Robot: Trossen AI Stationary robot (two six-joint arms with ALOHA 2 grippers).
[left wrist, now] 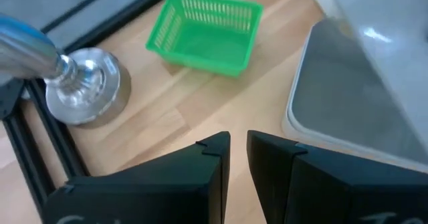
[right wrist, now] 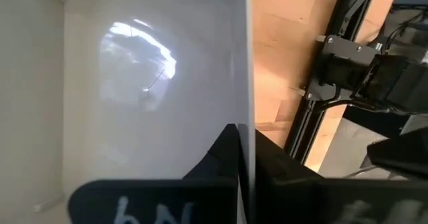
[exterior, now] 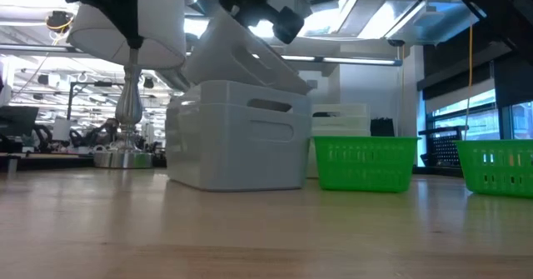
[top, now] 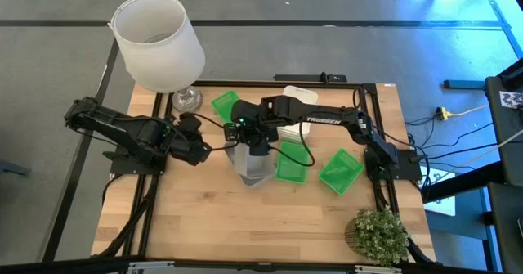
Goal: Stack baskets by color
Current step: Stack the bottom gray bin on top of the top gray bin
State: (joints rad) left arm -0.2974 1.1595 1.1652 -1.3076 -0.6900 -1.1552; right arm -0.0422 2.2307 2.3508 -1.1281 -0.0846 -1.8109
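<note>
The right gripper (right wrist: 245, 158) is closed on the wall of a tilted grey basket (exterior: 250, 56), held over a second grey basket (exterior: 241, 137) at table centre. The left gripper (left wrist: 239, 150), slightly parted, holds nothing, just left of it.

Two matte-black jointed arms flank the wooden table (top: 245, 225), one lettered TROSSEN in white, both trailing black cables.
</note>
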